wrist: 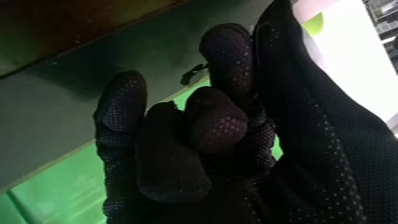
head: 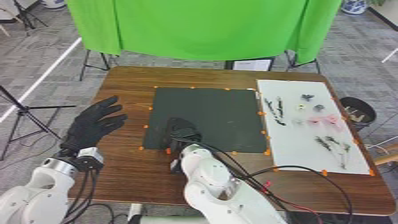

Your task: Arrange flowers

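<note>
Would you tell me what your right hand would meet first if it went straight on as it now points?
The right hand points over the mat, and the way looks free up to the green cloth. If it slopes down, which is unclear, the mat comes first.

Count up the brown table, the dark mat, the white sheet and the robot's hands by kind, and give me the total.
Table: 1
Dark mat: 1
White sheet: 1
Hands, left hand and right hand: 2
Total: 5
</note>
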`<control>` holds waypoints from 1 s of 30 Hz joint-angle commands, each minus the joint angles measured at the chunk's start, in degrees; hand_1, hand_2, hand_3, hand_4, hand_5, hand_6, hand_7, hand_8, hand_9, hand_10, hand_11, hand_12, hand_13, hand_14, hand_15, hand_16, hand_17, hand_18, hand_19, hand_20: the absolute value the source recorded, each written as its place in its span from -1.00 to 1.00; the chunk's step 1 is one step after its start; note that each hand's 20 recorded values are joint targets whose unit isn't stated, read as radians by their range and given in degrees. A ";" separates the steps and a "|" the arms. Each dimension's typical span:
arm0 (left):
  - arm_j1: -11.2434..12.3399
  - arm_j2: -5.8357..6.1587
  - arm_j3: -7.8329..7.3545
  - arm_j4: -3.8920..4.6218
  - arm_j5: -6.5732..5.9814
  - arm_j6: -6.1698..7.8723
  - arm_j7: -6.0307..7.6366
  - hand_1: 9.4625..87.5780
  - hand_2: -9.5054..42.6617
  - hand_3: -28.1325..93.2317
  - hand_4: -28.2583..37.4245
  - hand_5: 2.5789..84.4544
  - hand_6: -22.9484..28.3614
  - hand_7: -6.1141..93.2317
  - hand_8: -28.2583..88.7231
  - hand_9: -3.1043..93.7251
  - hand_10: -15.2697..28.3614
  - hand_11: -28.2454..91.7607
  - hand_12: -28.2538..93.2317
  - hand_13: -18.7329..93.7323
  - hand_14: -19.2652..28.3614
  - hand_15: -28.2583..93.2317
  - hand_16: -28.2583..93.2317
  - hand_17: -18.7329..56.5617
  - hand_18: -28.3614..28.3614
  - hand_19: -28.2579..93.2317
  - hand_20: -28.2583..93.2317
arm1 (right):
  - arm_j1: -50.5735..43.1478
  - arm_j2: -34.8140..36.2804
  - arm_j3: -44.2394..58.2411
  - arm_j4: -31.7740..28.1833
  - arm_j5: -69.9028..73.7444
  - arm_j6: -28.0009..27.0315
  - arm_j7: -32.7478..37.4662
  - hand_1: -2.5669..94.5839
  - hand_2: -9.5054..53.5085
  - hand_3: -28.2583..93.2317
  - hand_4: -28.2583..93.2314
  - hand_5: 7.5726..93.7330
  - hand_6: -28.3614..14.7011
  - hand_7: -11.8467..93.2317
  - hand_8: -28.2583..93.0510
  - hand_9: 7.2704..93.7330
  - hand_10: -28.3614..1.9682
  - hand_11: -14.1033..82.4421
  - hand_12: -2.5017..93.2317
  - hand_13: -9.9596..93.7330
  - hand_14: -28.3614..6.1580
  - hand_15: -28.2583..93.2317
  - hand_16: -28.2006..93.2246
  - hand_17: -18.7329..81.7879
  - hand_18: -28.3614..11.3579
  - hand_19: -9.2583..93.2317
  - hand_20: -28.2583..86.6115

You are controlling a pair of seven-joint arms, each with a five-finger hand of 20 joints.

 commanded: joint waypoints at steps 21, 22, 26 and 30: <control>1.45 -0.42 -0.57 -0.37 0.03 -0.19 -0.16 -0.58 -0.81 0.65 -1.00 -0.34 0.11 -0.42 -0.73 -0.43 0.30 -0.06 -0.29 -0.25 0.56 0.16 -0.61 -0.70 0.80 0.24 -0.44 | -1.25 0.35 2.31 1.33 -1.99 -5.37 -0.63 -0.40 -1.00 0.85 -0.98 0.59 0.31 0.21 -0.65 0.67 0.15 0.64 0.06 0.65 0.08 0.95 0.03 0.07 -0.51 0.82 0.06; 1.88 -0.58 -0.84 -0.52 0.03 -0.15 -0.04 -0.58 -0.81 0.65 -1.00 -0.34 0.11 -0.43 -0.73 -0.43 0.30 -0.06 -0.29 -0.25 0.56 0.16 -0.61 -0.70 0.79 0.24 -0.44 | -1.07 0.48 2.27 1.41 -2.30 -5.21 -0.94 -0.41 -1.00 0.85 -0.98 0.59 0.31 0.21 -0.67 0.67 0.15 0.64 0.06 0.65 0.08 0.95 0.03 0.07 -0.51 0.82 0.06; 4.16 -1.33 -2.05 -1.52 0.02 0.90 1.11 -0.58 -0.81 0.65 -1.00 -0.34 0.11 -0.43 -0.73 -0.42 0.31 -0.06 -0.29 -0.25 0.55 0.15 -0.61 -0.70 0.79 0.24 -0.44 | -0.41 1.38 2.83 -0.15 -2.83 -6.38 -2.84 -0.41 -1.00 0.85 -0.98 0.57 0.30 0.22 -0.68 0.65 0.15 0.64 0.06 0.63 0.07 0.95 0.04 0.06 -0.51 0.82 0.06; 7.36 -2.22 -3.69 -2.85 -0.03 2.17 2.75 -0.58 -0.81 0.65 -1.00 -0.34 0.11 -0.42 -0.73 -0.42 0.31 -0.05 -0.29 -0.25 0.56 0.15 -0.61 -0.70 0.79 0.24 -0.44 | 0.81 3.90 3.77 -3.38 -1.80 -6.62 -4.18 -0.43 -1.00 0.85 -0.98 0.52 0.28 0.26 -0.69 0.62 0.14 0.66 0.08 0.60 0.04 0.96 0.04 0.03 -0.52 0.80 0.07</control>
